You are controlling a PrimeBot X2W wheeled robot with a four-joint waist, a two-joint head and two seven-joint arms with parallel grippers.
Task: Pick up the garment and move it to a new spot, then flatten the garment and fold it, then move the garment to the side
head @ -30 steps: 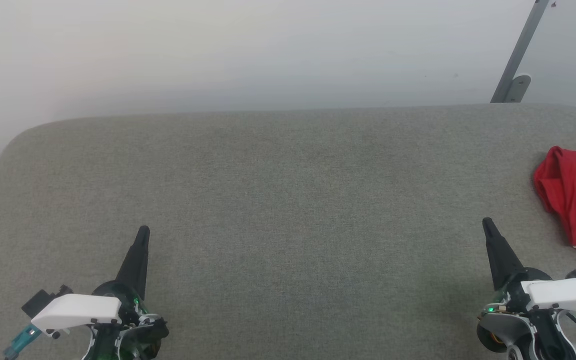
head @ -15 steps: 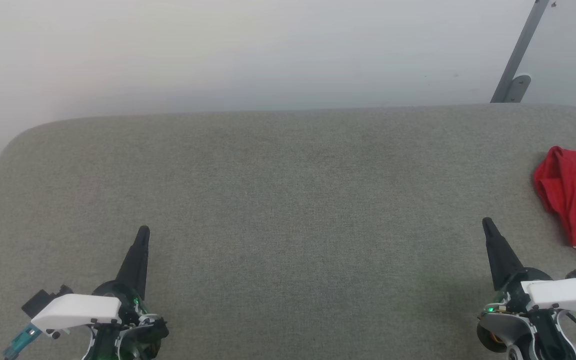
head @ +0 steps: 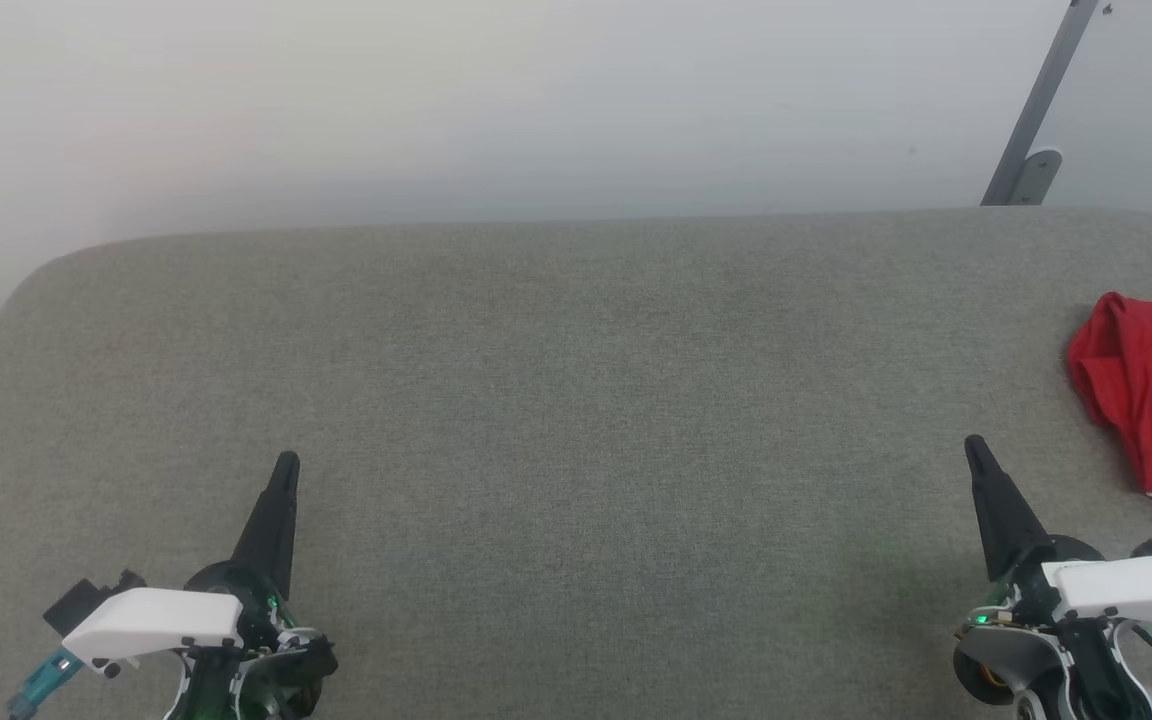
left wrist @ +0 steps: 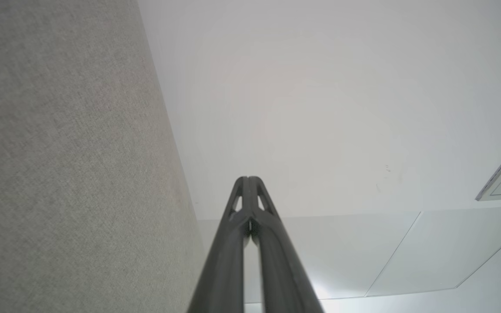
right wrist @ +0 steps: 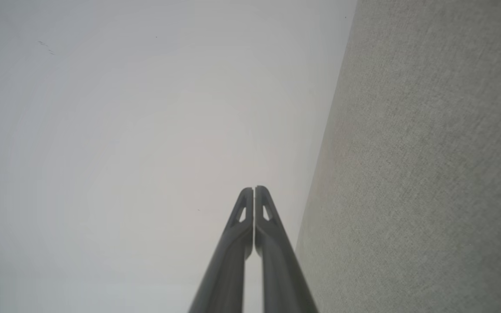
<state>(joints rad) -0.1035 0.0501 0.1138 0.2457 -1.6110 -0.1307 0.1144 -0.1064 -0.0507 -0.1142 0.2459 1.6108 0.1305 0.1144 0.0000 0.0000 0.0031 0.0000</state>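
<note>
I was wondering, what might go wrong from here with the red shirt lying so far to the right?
1. The shirt lies bunched at the head view's right edge, partly cut off, so a grasp may be misjudged or catch several layers.
2. The right gripper and left gripper are both shut; reaching without opening would likely just push the fabric along the grey surface.

A grey fabric-covered surface (head: pixel 576 380) with rounded far corners runs back to a plain white wall (head: pixel 436 100), evenly lit. A slanted grey metal strut (head: pixel 1042 100) stands far right.
</note>
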